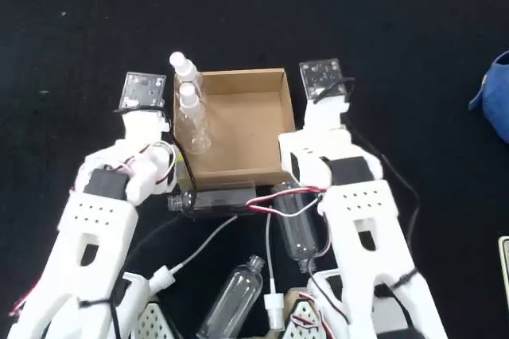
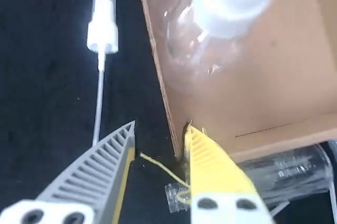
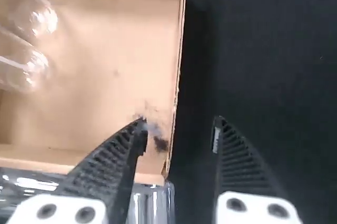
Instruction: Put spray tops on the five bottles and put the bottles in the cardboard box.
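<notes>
Left pincer (image 2: 158, 129) is wide open and empty, with one finger to each side of the box (image 2: 274, 92) wall. Right pincer (image 3: 179, 125) is likewise open and empty across the opposite wall. Capped bottles (image 1: 193, 120) rest inside. Uncapped bottles (image 1: 235, 299) and a loose top (image 2: 101, 24) lie on the tabletop (image 1: 413, 52). Risk: closing either pincer here would pinch cardboard and drag or tip the box.

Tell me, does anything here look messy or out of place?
Yes. Two capped bottles lean crookedly against the cardboard box's left wall rather than lying flat, and an uncapped bottle lies on its side on the table with a loose spray top beside it.
</notes>
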### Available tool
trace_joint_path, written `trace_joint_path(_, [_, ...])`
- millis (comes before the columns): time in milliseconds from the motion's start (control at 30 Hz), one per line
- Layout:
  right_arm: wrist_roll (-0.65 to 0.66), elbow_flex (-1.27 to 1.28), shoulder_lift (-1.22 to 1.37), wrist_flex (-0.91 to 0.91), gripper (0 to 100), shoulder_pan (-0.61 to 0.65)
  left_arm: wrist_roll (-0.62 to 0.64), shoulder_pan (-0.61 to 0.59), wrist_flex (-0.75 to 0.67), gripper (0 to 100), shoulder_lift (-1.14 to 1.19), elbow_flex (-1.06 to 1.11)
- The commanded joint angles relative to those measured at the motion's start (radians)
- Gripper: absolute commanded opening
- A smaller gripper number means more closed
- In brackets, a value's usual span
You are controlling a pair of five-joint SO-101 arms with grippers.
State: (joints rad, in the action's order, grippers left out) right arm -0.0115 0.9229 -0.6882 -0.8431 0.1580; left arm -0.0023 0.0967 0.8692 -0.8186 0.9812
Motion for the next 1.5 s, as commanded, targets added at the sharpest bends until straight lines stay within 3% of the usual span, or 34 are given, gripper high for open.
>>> trace_joint_path(0, [0.018, -0.122, -0.079, -0.109, 18.0, 0.012, -0.066, -0.016, 0.140, 17, -0.150, -0.113])
trace_joint_path(100, [0.081, -0.220, -0.096, -0.253, 18.0, -0.015, -0.158, -0.054, 0.269, 25, -0.201, -0.163])
trace_joint_path(267, [0.183, -0.318, -0.079, -0.399, 18.0, -0.173, -0.373, -0.051, 0.543, 24, -0.207, -0.268])
trace_joint_path(367, [0.236, -0.321, -0.070, -0.405, 17.9, -0.307, -0.437, 0.015, 0.655, 24, -0.207, -0.306])
trace_joint_path(500, [0.298, -0.321, -0.071, -0.413, 17.8, -0.499, -0.440, 0.189, 0.707, 24, -0.207, -0.305])
trace_joint_path(700, [0.420, -0.320, -0.070, -0.410, 17.9, -0.872, -0.373, 0.472, 0.712, 24, -0.195, -0.226])
trace_joint_path(867, [0.483, -0.320, -0.070, -0.407, 18.0, -1.043, -0.344, 0.608, 0.647, 24, -0.058, -0.213])
trace_joint_path(1100, [0.497, -0.318, -0.070, -0.407, 18.0, -1.117, -0.250, 0.638, 0.496, 24, 0.221, -0.209])
trace_joint_path(1267, [0.499, -0.309, -0.070, -0.404, 18.0, -1.109, -0.069, 0.639, 0.410, 24, 0.233, -0.206])
trace_joint_path(1467, [0.499, -0.254, -0.070, -0.301, 18.0, -1.108, 0.095, 0.693, 0.423, 24, 0.245, -0.142])
